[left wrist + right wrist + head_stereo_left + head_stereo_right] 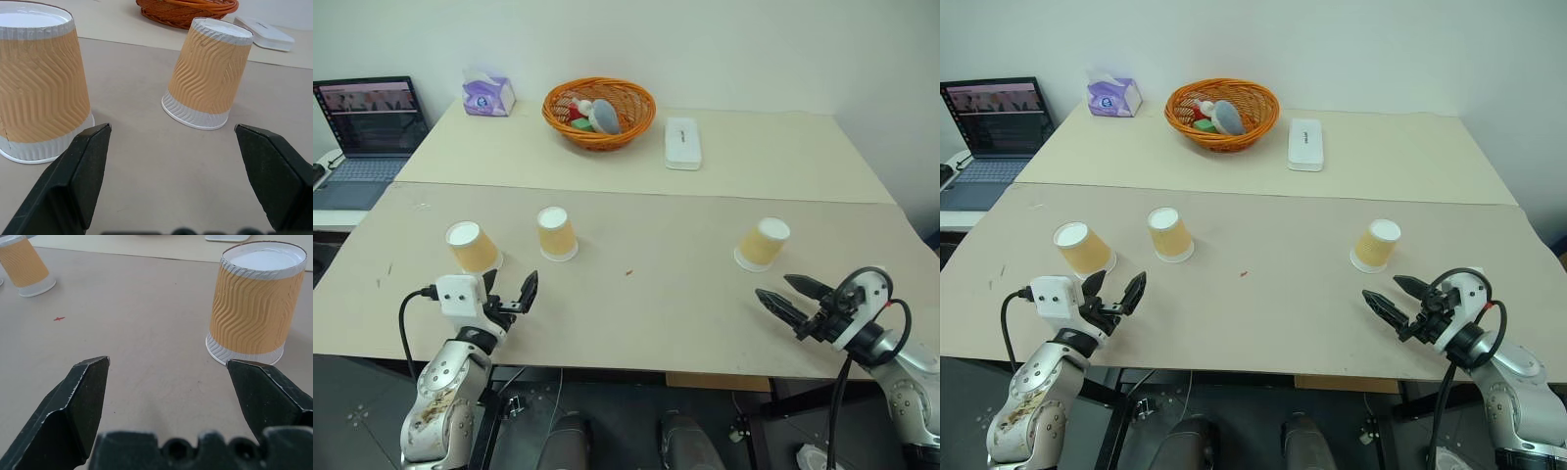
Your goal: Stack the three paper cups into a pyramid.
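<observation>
Your left gripper (509, 296) and right gripper (785, 296) both stand open and empty near the table's front edge, and the three paper cups (556, 233), upside down and apart, look light and easily crushed, so pinch each gently at mid-wall.

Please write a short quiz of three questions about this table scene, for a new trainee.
1. True or false: the three paper cups, left cup, middle cup and right cup, all stand upside down and apart.
2. What holds small items at the far side of the table? A) wicker basket B) tissue box C) laptop
3. Fill in: the left gripper and the right gripper are both ____ and hold nothing.

Key: 1 true; 2 A; 3 open.
</observation>
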### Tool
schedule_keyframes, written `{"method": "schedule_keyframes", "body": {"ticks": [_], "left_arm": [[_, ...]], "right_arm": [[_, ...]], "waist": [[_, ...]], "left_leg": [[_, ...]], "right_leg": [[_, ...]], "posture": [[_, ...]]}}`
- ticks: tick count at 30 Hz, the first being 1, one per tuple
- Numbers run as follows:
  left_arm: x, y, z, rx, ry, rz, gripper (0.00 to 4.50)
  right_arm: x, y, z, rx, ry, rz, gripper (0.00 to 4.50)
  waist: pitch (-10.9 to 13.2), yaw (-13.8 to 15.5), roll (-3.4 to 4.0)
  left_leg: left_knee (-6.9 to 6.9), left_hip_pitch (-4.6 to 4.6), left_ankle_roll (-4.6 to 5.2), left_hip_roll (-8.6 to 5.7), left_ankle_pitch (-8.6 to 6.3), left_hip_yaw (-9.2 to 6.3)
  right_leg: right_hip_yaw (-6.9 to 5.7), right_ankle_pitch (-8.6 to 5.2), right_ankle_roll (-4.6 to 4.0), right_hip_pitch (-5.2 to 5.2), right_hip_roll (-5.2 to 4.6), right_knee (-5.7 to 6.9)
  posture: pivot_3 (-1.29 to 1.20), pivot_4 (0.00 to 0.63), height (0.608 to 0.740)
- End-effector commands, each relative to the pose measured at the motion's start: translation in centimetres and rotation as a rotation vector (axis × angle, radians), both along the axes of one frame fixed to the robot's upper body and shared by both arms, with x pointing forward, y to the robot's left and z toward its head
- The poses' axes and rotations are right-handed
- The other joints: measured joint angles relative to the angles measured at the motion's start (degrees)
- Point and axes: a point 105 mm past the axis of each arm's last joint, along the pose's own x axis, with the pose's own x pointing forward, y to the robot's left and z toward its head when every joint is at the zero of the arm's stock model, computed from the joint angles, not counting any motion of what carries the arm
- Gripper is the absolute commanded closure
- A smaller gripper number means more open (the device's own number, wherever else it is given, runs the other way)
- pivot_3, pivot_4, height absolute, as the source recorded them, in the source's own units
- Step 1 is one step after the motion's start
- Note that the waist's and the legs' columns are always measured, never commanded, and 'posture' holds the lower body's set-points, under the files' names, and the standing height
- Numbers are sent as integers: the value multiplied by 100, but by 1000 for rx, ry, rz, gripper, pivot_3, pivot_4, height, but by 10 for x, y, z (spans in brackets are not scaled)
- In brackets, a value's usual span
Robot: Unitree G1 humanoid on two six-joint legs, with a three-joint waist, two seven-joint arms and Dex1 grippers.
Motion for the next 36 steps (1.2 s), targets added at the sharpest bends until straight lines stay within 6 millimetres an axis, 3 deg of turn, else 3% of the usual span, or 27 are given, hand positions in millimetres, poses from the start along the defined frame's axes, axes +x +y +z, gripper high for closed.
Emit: {"method": "schedule_keyframes", "body": {"ticks": [1, 8, 12, 15, 19, 26, 36], "left_arm": [[3, 0, 17, 16, -58, -10, 188], [14, -8, 30, 80, -92, -67, 188], [28, -15, 36, 133, -97, -143, 188], [38, -13, 40, 152, -114, -143, 188], [58, -10, 43, 161, -111, -133, 188], [81, -17, 55, 144, -155, -137, 188], [81, -29, 61, 82, -176, -184, 188]], "right_arm": [[1, -5, 11, -16, -35, -10, 0], [-3, 12, 19, 14, -37, 63, 0], [-23, 53, 53, 96, -46, 312, 0], [-30, 69, 57, 87, -20, 404, 0], [-21, 85, 55, 14, -34, 451, 0], [-4, 96, 62, 9, -78, 482, 0], [0, 94, 72, 29, -109, 491, 0]], "waist": [[0, 0, 0], [0, 0, 0], [0, 4, 2], [-1, -6, -1], [1, 4, -4], [1, 17, -5], [1, 9, -5]], "left_leg": [[0, 0, 0, 0, 0, 0], [0, 0, 0, -2, 0, 0], [0, -1, 1, -1, 0, -1], [1, 4, 1, -1, 0, -5], [0, 5, 3, -1, -1, -6], [1, 1, 3, -3, -1, -7], [2, -6, 4, -3, -1, -11]], "right_leg": [[0, 0, 0, 0, 0, 0], [0, 0, 0, 2, -1, -2], [-1, 0, 0, -1, 0, 5], [-4, 1, 0, 6, 2, 3], [-5, 1, 1, 13, 1, -12], [-8, 2, 2, 12, -1, -13], [-9, 5, 1, 3, -3, -5]], "posture": [[0, 150, 675], [0, 150, 675], [0, 150, 675], [0, 150, 675], [0, 150, 675], [0, 150, 675], [0, 150, 675]]}}
